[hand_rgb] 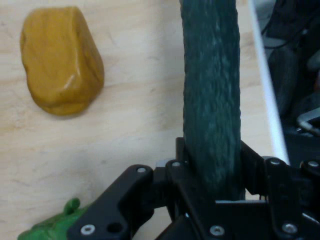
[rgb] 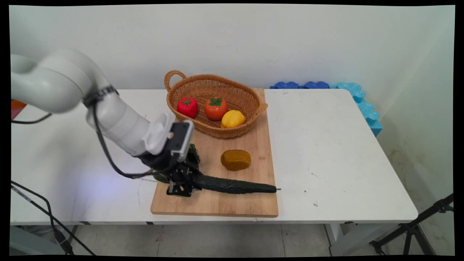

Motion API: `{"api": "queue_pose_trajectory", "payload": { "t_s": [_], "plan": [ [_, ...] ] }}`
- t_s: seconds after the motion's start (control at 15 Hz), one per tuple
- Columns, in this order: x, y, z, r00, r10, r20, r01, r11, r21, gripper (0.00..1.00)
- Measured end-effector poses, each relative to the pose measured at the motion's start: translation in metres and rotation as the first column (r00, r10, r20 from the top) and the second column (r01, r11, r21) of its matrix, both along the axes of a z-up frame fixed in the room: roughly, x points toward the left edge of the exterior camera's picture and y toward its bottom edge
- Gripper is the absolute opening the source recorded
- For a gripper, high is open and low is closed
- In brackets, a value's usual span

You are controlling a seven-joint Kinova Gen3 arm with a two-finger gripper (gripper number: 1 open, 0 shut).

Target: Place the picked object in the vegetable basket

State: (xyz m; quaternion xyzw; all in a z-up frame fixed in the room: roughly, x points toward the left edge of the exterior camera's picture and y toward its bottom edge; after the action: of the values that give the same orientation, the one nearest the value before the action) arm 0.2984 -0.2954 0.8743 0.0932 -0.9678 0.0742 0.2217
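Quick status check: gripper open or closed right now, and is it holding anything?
Gripper: closed on the cucumber, near one end, low over the wooden board.

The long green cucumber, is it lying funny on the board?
A little. The long dark green cucumber lies across the wooden cutting board, its tip poking past the board's right edge, while the black gripper has its jaws closed round the other end.

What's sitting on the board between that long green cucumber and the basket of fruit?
A brown potato lies on the cutting board, between the cucumber and the wicker basket, touching neither. The main view shows it best.
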Motion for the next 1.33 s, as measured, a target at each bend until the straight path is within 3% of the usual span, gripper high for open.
{"api": "queue_pose_trajectory", "payload": {
  "t_s": [0.33,0.67,0.93,1.33],
  "plan": [
    [0.012,-0.002,0.074,0.998,0.022,-0.063,-0.021,0.999,0.026,0.0],
    [0.031,-0.04,0.149,0.986,0.134,-0.097,-0.135,0.991,-0.007,0.0],
    [0.041,-0.081,0.177,0.97,0.218,-0.11,-0.223,0.974,-0.034,0.0],
    [0.048,-0.133,0.179,0.938,0.335,-0.087,-0.34,0.94,-0.042,0.0]
  ]
}}
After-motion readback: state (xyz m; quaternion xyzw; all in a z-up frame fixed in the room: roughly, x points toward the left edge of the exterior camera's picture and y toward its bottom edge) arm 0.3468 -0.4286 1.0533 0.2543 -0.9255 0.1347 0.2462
